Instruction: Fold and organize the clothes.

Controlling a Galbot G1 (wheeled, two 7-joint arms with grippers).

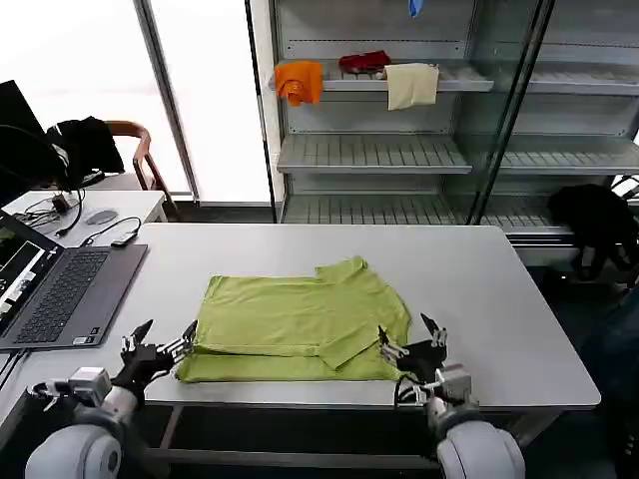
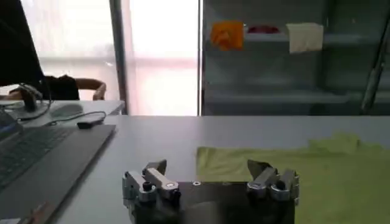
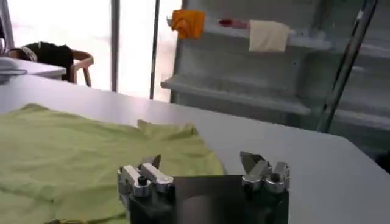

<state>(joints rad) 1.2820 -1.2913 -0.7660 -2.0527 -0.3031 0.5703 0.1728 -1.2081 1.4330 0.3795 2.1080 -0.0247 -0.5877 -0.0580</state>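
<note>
Looks maybe halfway: the lime T-shirt [image 1: 300, 329] lies on the tabletop [image 1: 469, 289] with its far sleeve still sticking out, both the left pincer [image 1: 160, 342] and right pincer [image 1: 410, 339] spread empty at its near corners, more folds left.

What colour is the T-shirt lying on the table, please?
The T-shirt is a plain lime yellow-green, clearest in the head view.

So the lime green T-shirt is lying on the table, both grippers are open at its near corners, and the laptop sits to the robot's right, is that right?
Not quite. The laptop sits to the robot's left, as the head view shows. The rest holds: the lime green T-shirt lies on the table, with the left gripper and right gripper open at its near corners.
</note>
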